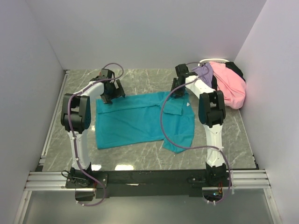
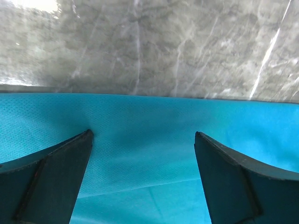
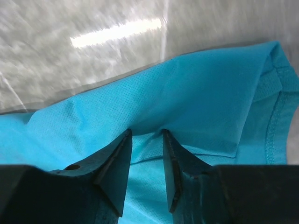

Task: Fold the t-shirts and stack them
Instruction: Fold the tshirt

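Partly open over the teal t-shirt (image 1: 135, 121), right gripper (image 3: 146, 134); left gripper (image 2: 142, 135) agape over it.

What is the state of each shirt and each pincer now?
teal t-shirt: spread on the table, right part doubled over.
left pincer: open, over the shirt's far edge.
right pincer: partly open over the teal t-shirt's cloth.
pink t-shirt, lavender t-shirt, black t-shirt: heaped unfolded, far right corner.

Teal t-shirt (image 1: 135, 122) cropped by both wrist views, far edge partly masked beneath left gripper (image 1: 111, 96) and right gripper (image 1: 179, 92), basket (image 1: 217, 60) mostly buried under pink t-shirt (image 1: 231, 86)
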You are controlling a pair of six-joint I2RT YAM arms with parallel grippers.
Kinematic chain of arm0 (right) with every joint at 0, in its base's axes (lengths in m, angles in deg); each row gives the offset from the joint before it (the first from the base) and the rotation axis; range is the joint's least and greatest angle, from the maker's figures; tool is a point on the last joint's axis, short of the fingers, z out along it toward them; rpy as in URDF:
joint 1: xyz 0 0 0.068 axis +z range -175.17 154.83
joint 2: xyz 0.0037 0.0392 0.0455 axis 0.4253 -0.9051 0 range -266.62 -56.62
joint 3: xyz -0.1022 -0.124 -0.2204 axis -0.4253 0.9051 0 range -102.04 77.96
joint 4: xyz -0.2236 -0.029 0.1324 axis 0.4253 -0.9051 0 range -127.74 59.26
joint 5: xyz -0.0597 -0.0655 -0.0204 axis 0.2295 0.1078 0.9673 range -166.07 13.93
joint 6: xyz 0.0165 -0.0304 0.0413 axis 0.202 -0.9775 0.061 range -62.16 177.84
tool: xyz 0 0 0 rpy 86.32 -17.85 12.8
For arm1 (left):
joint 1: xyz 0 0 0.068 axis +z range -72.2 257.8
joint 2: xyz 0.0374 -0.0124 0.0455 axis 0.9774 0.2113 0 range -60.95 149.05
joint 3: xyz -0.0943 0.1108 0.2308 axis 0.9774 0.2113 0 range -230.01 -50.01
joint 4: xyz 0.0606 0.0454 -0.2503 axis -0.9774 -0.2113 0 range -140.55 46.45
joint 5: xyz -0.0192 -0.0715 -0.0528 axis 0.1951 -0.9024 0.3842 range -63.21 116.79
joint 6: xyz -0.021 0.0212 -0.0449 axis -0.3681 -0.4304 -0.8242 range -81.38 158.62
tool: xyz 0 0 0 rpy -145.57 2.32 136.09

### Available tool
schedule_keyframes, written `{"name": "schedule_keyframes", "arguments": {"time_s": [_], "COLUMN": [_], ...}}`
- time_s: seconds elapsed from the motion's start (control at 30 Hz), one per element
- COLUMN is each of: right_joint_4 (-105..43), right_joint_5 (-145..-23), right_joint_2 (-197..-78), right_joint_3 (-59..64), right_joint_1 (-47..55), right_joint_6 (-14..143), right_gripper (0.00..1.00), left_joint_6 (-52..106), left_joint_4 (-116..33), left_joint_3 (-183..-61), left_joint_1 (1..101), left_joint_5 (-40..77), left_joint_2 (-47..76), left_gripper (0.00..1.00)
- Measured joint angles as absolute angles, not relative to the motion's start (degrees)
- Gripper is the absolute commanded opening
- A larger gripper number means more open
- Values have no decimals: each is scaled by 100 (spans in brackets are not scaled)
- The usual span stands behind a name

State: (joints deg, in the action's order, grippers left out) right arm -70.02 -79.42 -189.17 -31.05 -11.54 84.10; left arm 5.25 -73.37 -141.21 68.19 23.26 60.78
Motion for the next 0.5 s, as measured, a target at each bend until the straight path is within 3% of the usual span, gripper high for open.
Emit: {"name": "schedule_keyframes", "arguments": {"time_s": [0.1, 0.2, 0.37, 0.5], "right_joint_4": [-6941, -6526, -5870, -5416], "right_joint_5": [-7958, -8043, -8388, -8585], "right_joint_2": [-18967, -18537, -16898, -15728], "right_joint_3": [-3243, -2601, -865, -214], "right_joint_1": [-1154, -1154, -1150, -1053], "right_joint_6": [8260, 8126, 8067, 8010], "right_gripper": [50, 56, 57, 59], "left_joint_6": [488, 477, 468, 447], "left_joint_4": [-7280, -7221, -7191, -7261], "left_joint_3": [-14112, -14062, -13931, -13574], "left_joint_1": [6863, 6896, 6909, 6907], "left_joint_5": [2337, 2363, 2411, 2461], "left_joint_2": [6057, 6013, 5897, 5569], "left_gripper": [99, 99, 99, 99]}}
